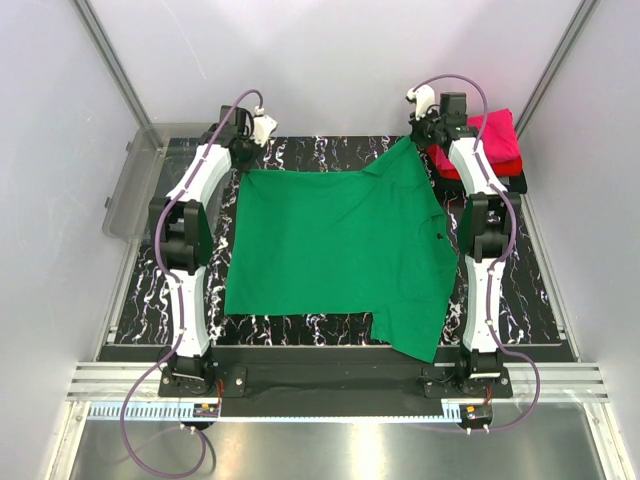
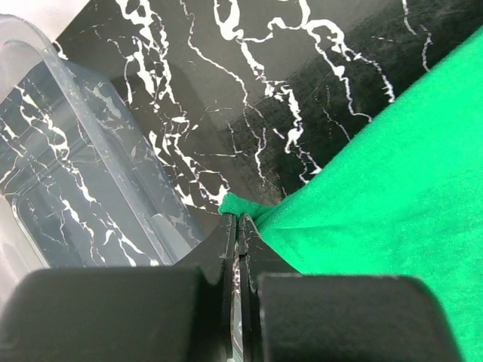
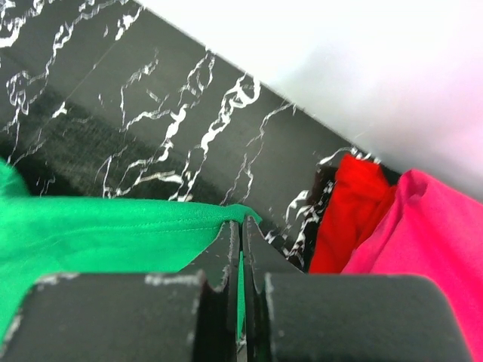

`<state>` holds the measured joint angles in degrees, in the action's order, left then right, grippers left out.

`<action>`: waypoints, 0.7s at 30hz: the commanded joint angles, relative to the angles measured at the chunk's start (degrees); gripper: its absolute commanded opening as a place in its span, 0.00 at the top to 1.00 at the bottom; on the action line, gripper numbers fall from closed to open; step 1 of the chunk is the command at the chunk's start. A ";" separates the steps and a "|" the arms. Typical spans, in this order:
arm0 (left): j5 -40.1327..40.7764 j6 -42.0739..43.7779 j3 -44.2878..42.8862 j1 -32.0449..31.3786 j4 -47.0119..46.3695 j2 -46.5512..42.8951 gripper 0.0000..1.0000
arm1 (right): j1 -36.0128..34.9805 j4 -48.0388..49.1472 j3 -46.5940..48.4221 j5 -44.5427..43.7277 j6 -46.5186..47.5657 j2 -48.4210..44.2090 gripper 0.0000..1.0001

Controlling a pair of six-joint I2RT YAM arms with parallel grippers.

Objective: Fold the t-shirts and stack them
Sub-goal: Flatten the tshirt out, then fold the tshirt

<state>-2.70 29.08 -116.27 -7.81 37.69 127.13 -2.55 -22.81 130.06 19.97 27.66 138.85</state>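
A bright green t-shirt (image 1: 335,250) lies spread over the black marbled table (image 1: 300,330); one sleeve hangs over the near edge. My left gripper (image 1: 243,160) is shut on its far left corner, seen in the left wrist view (image 2: 238,217) with green cloth (image 2: 392,173) pinched at the tips. My right gripper (image 1: 422,140) is shut on the far right corner, held lifted; the right wrist view (image 3: 241,220) shows the green hem (image 3: 113,226) between the tips. A stack of magenta-pink (image 1: 497,138), red (image 1: 448,168) and black (image 1: 515,182) shirts lies at the far right; the magenta-pink (image 3: 430,241) and red (image 3: 347,207) shirts also show in the right wrist view.
A clear grey plastic bin (image 1: 135,180) stands on the table's far left corner, and shows close to the left fingers in the left wrist view (image 2: 68,166). White walls enclose the back and sides. A metal rail (image 1: 330,385) runs along the near edge.
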 commanded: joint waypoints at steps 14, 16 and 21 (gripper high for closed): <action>-5.03 0.27 13.70 -0.01 -1.31 -15.15 1.00 | -0.09 -3.03 -28.01 0.69 1.43 -26.42 1.00; -5.21 0.10 15.19 -0.01 -1.31 -16.47 1.00 | -0.18 -3.29 -30.73 0.95 0.64 -29.24 1.00; -5.74 -0.25 19.22 -0.01 -1.31 -18.76 1.00 | -0.79 -3.73 -37.06 1.74 0.20 -35.38 1.00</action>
<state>-6.92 29.04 -98.94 -7.92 37.69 112.73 -2.74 -26.92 95.15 20.60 28.71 108.77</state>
